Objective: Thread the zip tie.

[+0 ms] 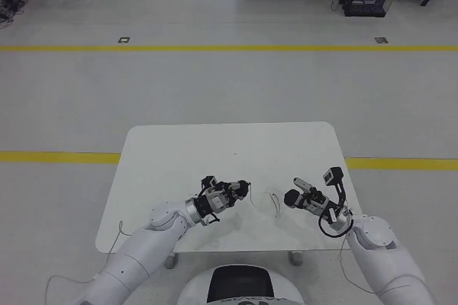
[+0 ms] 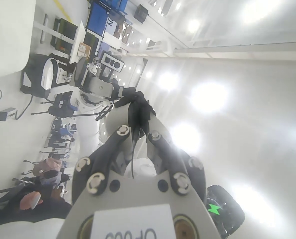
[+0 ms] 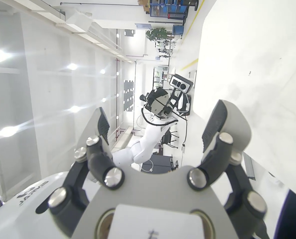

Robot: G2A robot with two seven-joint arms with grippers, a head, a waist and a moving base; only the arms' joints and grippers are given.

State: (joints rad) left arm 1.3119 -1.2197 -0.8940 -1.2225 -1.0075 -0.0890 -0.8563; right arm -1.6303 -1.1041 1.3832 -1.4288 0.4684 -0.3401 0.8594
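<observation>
Thin black zip tie (image 2: 133,161), pinched between left fingers (image 2: 115,123); tail trailing toward wrist

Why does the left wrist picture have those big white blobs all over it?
Left wrist view: ceiling lamps glare straight into the lens, blooming beside the left end effector, shut on the zip tie. Right wrist view: lamps streak too, and the wide lens bows the ceiling beam. Top view: even light across the table, no glare.

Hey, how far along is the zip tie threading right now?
Done: the left gripper is shut on the black zip tie. In hand: the right gripper is open and empty, facing the left one above the table. Left: I see no closed loop, so the threading itself looks not yet done.
</observation>
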